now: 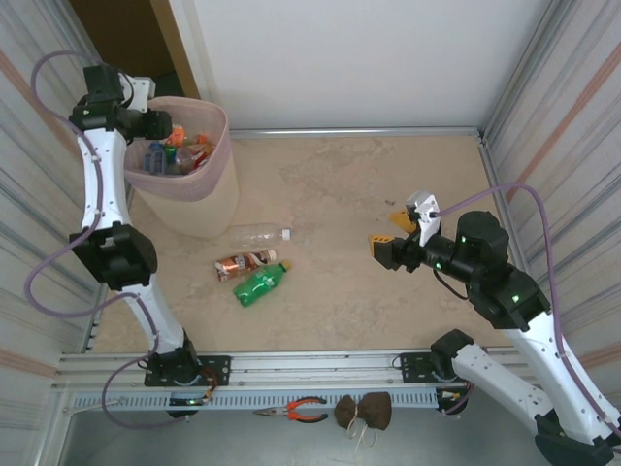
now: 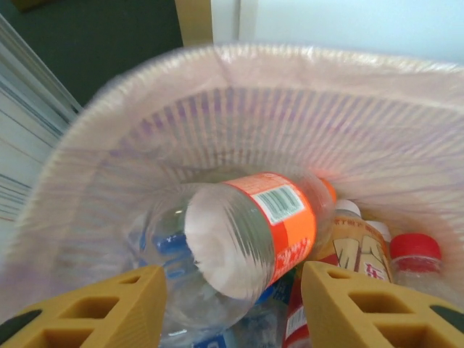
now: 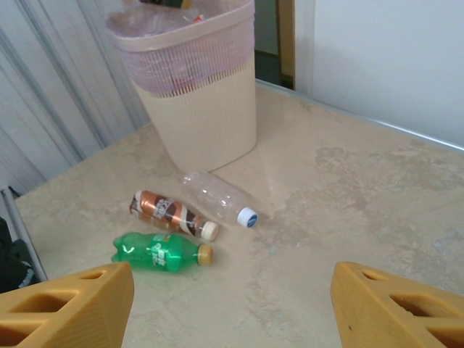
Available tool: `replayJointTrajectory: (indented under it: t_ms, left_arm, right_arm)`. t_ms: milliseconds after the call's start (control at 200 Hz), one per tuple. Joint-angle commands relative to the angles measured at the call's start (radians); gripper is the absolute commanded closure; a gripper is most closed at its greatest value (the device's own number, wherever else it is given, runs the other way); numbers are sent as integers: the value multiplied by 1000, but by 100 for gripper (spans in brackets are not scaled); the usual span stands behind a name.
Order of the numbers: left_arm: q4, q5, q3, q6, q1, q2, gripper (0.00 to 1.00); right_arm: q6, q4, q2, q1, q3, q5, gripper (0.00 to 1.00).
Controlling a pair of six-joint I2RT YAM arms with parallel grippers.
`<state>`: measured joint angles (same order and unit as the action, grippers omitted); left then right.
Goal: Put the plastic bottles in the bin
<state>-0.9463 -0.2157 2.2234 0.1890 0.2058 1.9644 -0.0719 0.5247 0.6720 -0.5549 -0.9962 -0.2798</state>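
Left gripper (image 2: 232,279) is hanging over the mouth of the bin (image 2: 217,109), its yellow fingers (image 2: 94,312) standing apart and clamping nothing. Beyond them an orange-labelled bottle (image 2: 246,232) is lying on the pile inside, base toward the camera; its barcode is showing, the print too blurred to read. Right gripper (image 3: 232,304) is hovering over the table (image 3: 377,196), spread wide, empty. Its wrist view is showing 3 bottles lying near the bin's foot: clear bottle (image 3: 217,197), brown-labelled bottle (image 3: 170,214), green bottle (image 3: 159,250). The top view is placing the bin at the far-left corner, with open tabletop running right.
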Motion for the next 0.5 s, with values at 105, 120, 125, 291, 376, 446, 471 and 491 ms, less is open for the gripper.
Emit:
replayJointTrajectory:
  t_ms: [105,120,125,291,376,446,471,491]
  left_arm:
    - [15,-142,-13,-59,-20,38,49]
    - [21,-143,-24,-59,-23,38,49]
    - [23,-142,-26,-59,-25,37,49]
    - [94,-142,-170,-77,-48,21,49]
    - [111,-140,-222,-84,-49,21,50]
    - [116,-136,-248,-89,-48,22,50]
    - [115,-133,-252,-87,-47,21,50]
    - [115,-133,-256,-88,-48,21,50]
  right_arm:
    - [-18,10,-25,5,5,29,29]
    - [-19,9,-25,4,5,29,29]
    - [-20,9,-25,4,5,28,29]
    - [-31,9,-30,4,13,20,29]
    - [-30,13,-32,4,13,22,29]
    - [-31,13,-32,4,12,23,29]
    - [-32,12,-34,4,11,23,29]
    - [-31,13,-34,4,10,22,29]
